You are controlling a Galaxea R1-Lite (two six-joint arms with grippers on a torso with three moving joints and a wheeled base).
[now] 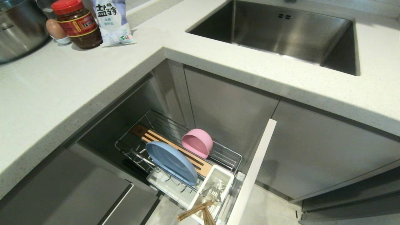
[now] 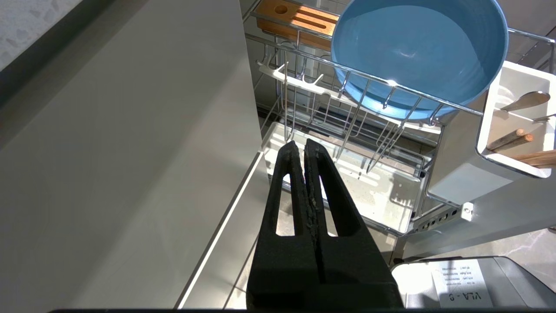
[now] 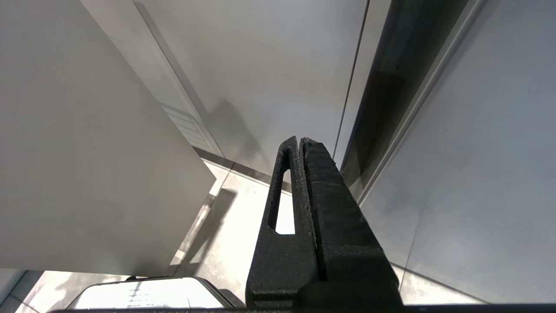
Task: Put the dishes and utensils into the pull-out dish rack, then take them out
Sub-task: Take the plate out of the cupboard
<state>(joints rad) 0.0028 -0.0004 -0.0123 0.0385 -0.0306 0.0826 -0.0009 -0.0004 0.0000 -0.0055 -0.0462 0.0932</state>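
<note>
The chrome pull-out dish rack (image 1: 232,156) stands drawn out below the counter. A light-blue plate (image 1: 171,162) leans upright in its prongs, and a pink bowl (image 1: 197,142) sits on its side behind the slotted wooden strip (image 1: 147,135). The white caddy (image 1: 227,175) holds wooden chopsticks (image 1: 193,212), a fork (image 1: 215,188) and a spoon (image 2: 523,101). My left gripper (image 2: 302,144) is shut and empty, low beside the rack's drip tray (image 2: 382,191), below the plate (image 2: 417,52). My right gripper (image 3: 299,140) is shut on nothing, facing grey cabinet fronts. Neither arm shows in the head view.
The rack's pale cabinet front (image 1: 253,175) juts toward me at the right. Above are the speckled counter (image 1: 62,81) and steel sink (image 1: 281,31). A steel pot (image 1: 18,28), an egg (image 1: 55,29), a red-lidded jar (image 1: 78,23) and a salt bag (image 1: 112,20) stand at back left.
</note>
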